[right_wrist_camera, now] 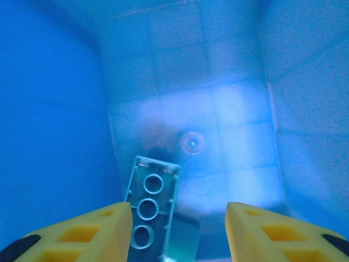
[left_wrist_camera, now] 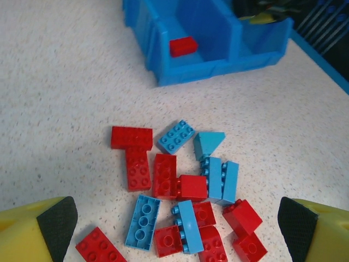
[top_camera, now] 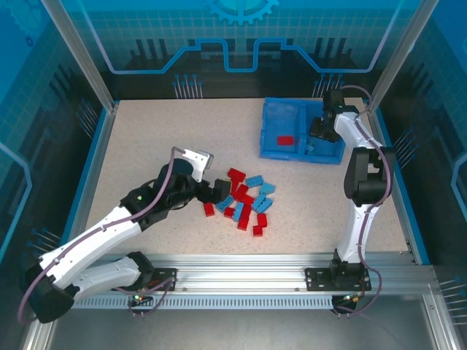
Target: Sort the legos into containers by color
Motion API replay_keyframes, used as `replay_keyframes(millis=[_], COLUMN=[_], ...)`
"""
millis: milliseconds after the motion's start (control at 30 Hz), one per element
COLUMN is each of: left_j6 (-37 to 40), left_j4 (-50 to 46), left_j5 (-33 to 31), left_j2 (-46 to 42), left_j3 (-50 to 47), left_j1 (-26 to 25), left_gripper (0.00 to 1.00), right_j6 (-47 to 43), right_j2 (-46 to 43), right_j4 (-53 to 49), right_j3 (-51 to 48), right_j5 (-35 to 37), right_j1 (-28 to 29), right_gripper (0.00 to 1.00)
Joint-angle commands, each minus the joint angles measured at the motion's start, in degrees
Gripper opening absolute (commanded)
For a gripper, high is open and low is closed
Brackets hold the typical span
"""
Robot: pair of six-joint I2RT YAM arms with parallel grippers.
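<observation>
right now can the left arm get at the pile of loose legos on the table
Probably yes: the left end effector is open right beside the pile, with nothing standing between them.

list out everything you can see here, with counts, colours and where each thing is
bin: one, translucent blue, two compartments, far right of the table
binned red lego: one, red, left compartment
binned light blue legos: two, light blue, one hollow side up, side by side on the right compartment floor
loose red legos: about ten, red, pile at the table's middle
loose light blue legos: about six, light blue, mixed into that pile
table: one, speckled beige
enclosure panels: blue, around the table
left arm: white and black, reaching to the pile
left fingers: yellow with black pads, open, at the pile's near edge
right arm: white and black, reaching into the bin
right fingers: yellow, open, in the right compartment
</observation>
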Motion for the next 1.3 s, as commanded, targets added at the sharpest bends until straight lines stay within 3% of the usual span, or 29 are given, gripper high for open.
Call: replay_keyframes(millis=[0,100,267,400,600,767,867,1267], left_j6=[-11.08,-18.77,-30.94,-42.26,-54.65,-58.68,-58.82,-57.26], left_j4=[-4.27,-4.19,-7.29,-12.29,-13.79,-18.83,-18.45,-20.21], left_j5=[-6.78,-8.85,-4.28,0.40,5.21,6.82,7.39,15.13], left_j2=[3.50,8.11,19.13,30.92,45.45,54.25,57.50,66.50], left_j3=[2.75,3.33,9.48,17.84,27.43,35.71,37.94,42.95], left_j1=[-0.11,0.72,3.94,6.74,7.92,9.27,9.97,10.99], left_gripper=[0.99,0.99,0.99,0.98,0.94,0.90,0.82,0.63], right_j6=[-0.08,1.03,4.19,6.75,11.49,12.70,13.06,11.96], right_j2=[-4.49,-11.59,-30.20,-44.01,-49.08,-49.84,-50.61,-53.85], right_j4=[-3.38,-2.03,1.53,1.99,-4.79,-8.77,-9.44,-12.21], right_j3=[1.31,-5.00,-20.89,-30.63,-31.93,-32.09,-33.36,-33.93], right_j5=[-1.89,-4.26,-10.02,-11.93,-12.87,-12.35,-12.53,-8.26], right_j1=[-0.36,0.19,3.88,12.56,24.79,30.16,31.69,32.95], right_gripper=[0.46,0.45,0.53,0.67,0.80,0.87,0.90,0.93])
